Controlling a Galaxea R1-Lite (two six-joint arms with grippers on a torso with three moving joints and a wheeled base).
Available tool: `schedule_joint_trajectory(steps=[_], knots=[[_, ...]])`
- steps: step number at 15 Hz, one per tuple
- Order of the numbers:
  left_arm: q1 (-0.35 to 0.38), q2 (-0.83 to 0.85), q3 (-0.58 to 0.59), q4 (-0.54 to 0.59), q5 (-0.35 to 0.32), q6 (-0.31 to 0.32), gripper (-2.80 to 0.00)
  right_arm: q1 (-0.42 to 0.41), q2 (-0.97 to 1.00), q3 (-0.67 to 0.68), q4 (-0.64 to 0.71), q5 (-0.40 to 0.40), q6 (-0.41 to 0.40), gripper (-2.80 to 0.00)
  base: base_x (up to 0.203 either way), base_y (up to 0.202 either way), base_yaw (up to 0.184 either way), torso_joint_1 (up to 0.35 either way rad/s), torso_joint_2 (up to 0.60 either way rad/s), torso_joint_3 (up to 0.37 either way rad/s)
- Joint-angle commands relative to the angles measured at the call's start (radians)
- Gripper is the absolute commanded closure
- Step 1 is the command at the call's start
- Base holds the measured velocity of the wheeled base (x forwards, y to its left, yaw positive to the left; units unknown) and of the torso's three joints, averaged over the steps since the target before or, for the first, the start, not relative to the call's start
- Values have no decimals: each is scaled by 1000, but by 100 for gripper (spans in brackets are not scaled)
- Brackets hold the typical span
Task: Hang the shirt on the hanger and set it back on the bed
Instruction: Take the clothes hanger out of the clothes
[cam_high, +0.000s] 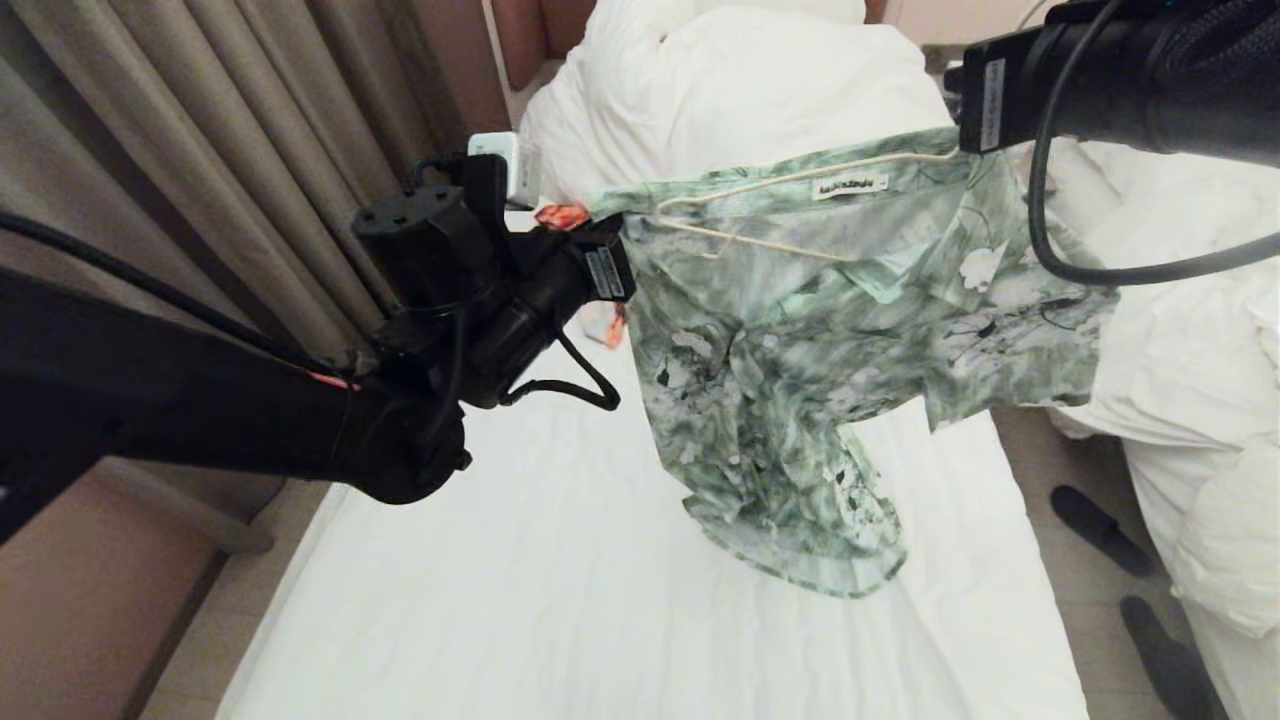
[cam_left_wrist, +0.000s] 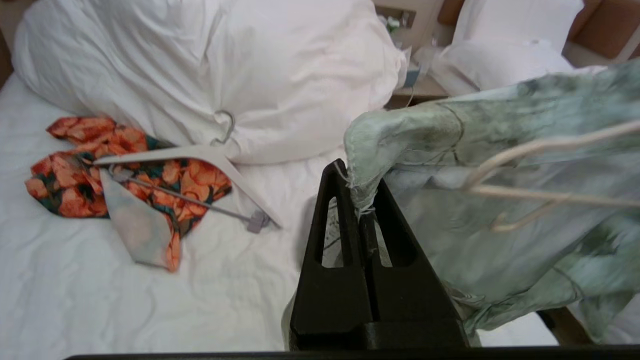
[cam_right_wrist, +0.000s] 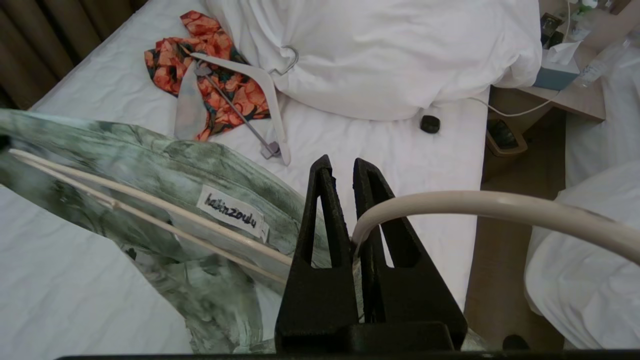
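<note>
Shirt: the green-and-white printed shirt (cam_high: 800, 330) hangs in the air above the bed, stretched between the two grippers; in the head view its collar edge runs from about 12 o'clock to 2 o'clock of the picture's centre, and its body droops toward 6 o'clock, the lowest hem resting on or just over the sheet. The white collar label (cam_high: 850, 185) faces up.

Hanger: the cream wire hanger (cam_high: 760, 215) lies inside the collar opening, one shoulder end near the left gripper, the other running toward the right gripper.

Left gripper: the left gripper (cam_left_wrist: 361, 200), at 9 o'clock of the shirt in the head view, is closed tight on a bunched corner of the shirt's fabric at the collar or shoulder edge.

Right gripper: the right gripper (cam_right_wrist: 345, 197), at 2 o'clock of the shirt in the head view, is nearly closed, pinching the hanger's wire where it bends, with shirt fabric just beside the fingers.

Bed: the bed (cam_high: 560, 560) with its plain white sheet lies under the shirt; a big white pillow (cam_left_wrist: 240, 70) sits at its head.

Other items: an orange floral garment (cam_left_wrist: 100, 165) and a thick white hanger (cam_left_wrist: 200, 160) lie on the sheet just before the pillow, well apart from the shirt.
</note>
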Motion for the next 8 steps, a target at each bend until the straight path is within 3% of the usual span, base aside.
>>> schedule_joint_trajectory(steps=[1, 4, 8], knots=[[-22, 35, -2, -8, 4, 1, 0, 2, 3, 2, -4, -1, 2, 0, 0, 0, 0, 0, 0, 0], [-134, 33, 17, -6, 34, 2, 0, 16, 42, 5, -84, -3, 40, 0, 0, 0, 0, 0, 0, 0], [-259, 41, 30, 65, 131, 29, 0, 47, 87, 6, -139, -9, 42, 0, 0, 0, 0, 0, 0, 0]])
